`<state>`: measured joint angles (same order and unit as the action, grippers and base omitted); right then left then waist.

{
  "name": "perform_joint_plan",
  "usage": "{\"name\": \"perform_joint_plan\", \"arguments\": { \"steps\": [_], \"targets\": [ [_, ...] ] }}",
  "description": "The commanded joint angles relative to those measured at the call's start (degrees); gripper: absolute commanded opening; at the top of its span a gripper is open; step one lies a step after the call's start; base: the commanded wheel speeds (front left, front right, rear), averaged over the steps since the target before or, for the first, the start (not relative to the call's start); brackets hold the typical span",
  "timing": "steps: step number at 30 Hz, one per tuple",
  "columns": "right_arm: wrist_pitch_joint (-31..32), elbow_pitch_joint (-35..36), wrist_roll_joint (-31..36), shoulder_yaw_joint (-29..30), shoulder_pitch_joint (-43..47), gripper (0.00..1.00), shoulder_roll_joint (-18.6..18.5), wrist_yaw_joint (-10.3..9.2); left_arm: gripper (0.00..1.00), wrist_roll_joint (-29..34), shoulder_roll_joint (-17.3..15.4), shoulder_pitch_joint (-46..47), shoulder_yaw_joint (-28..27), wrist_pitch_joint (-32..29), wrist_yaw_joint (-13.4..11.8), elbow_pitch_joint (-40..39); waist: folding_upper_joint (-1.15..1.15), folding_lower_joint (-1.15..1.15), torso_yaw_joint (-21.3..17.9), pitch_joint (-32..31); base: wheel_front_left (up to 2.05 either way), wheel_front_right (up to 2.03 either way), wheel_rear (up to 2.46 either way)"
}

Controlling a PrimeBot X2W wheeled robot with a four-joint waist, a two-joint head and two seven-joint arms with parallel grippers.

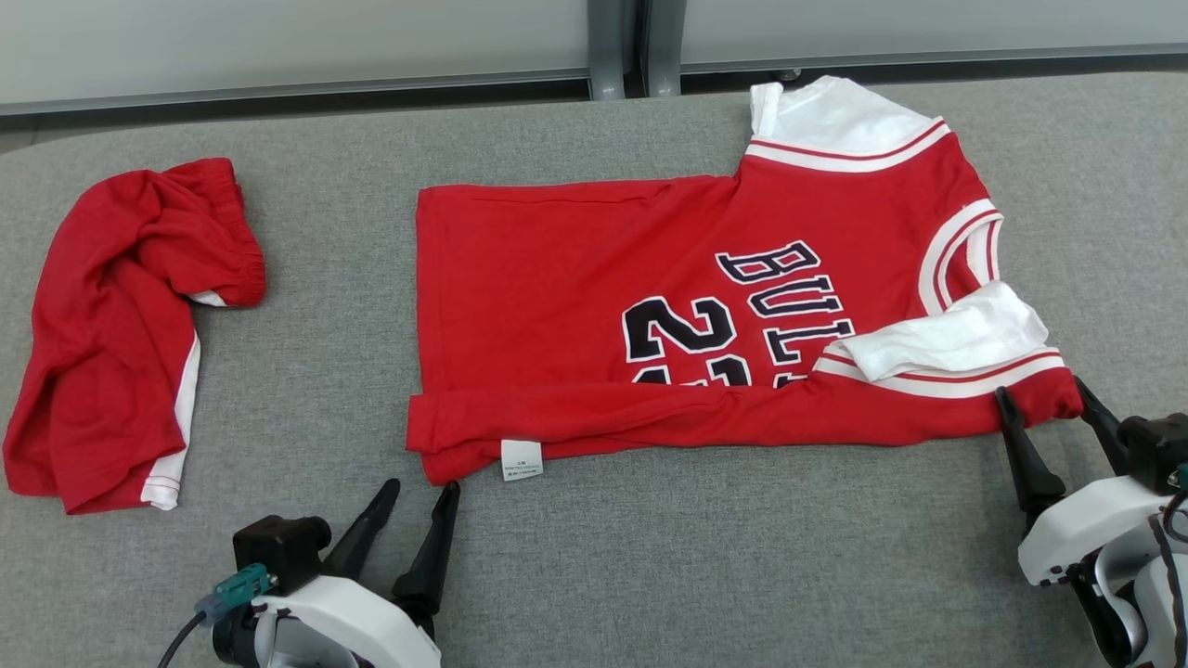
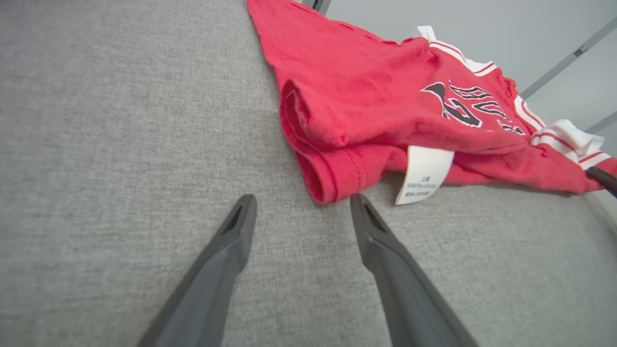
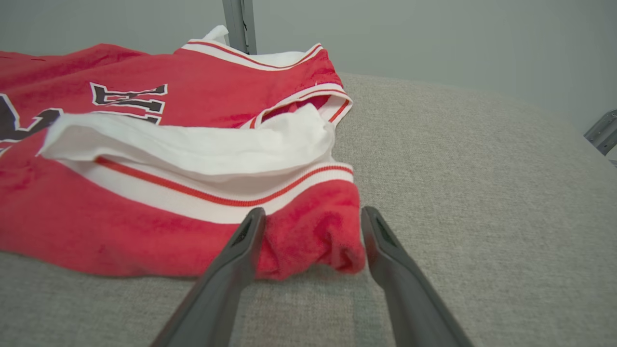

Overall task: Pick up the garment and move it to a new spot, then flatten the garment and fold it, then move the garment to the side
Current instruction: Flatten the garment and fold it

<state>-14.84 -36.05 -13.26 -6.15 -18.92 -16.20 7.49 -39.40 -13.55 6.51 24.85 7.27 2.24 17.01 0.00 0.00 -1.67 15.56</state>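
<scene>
Two red garments on the grey bench [image 1: 650, 557]: jersey [image 1: 594, 278] centre, crumpled shorts [image 1: 111, 325] well left. Two claws, both spread: left claw [image 1: 420, 485] just short of the jersey's near-left hem, right claw [image 1: 1041, 390] straddling its near-right corner, unclamped.

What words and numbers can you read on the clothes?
"BUL": dark letters on the red jersey; the rest is hidden under the folded red edge.
"2": big number beside them; next digit folded under.
The white tag at the hem: print too small to read.
</scene>
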Motion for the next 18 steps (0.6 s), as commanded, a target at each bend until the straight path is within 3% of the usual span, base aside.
{"name": "perform_joint_plan", "arguments": {
  "steps": [1,4,11,16,17,18],
  "targets": [
    [-0.38,-0.35,-0.39,-0.03,-0.59,1.00,-0.48,0.01,1.00,-0.63,0.27,0.61,0.55,-0.88,0.54,-0.03,0.00,0.00,0.00,-0.06,0.00,0.00,0.00],
    [-0.39,-0.88,-0.61,-0.36,-0.68,1.00,-0.62,0.01,1.00,-1.22,0.03,0.65,1.11,-2.02,1.26,-2.20,0.00,0.00,-0.07,-0.15,0.00,0.00,0.00],
    [-0.45,-1.13,-1.09,-1.30,-1.88,1.00,-0.52,0.01,1.00,-1.34,-1.46,1.46,0.38,-4.10,-0.21,-5.81,0.00,0.00,-0.57,1.06,0.00,0.00,0.00],
    [-0.41,-1.90,-1.42,-2.54,-3.05,1.00,-0.40,0.01,1.00,-1.67,-1.83,2.04,0.40,-4.61,0.08,-5.98,0.00,0.00,-0.87,2.29,0.00,0.00,0.00],
    [0.40,-2.61,-1.91,-3.56,-3.75,1.00,-0.25,0.01,0.42,-1.96,-2.00,2.51,0.40,-4.82,0.36,-6.02,0.00,0.00,-0.98,2.89,0.00,0.00,0.00],
    [1.14,-3.10,-2.34,-4.29,-4.11,1.00,-0.18,0.01,0.16,-2.00,-2.09,2.70,0.53,-5.03,0.52,-5.93,0.00,0.00,-0.99,3.15,0.00,0.00,0.00]
  ]
}}
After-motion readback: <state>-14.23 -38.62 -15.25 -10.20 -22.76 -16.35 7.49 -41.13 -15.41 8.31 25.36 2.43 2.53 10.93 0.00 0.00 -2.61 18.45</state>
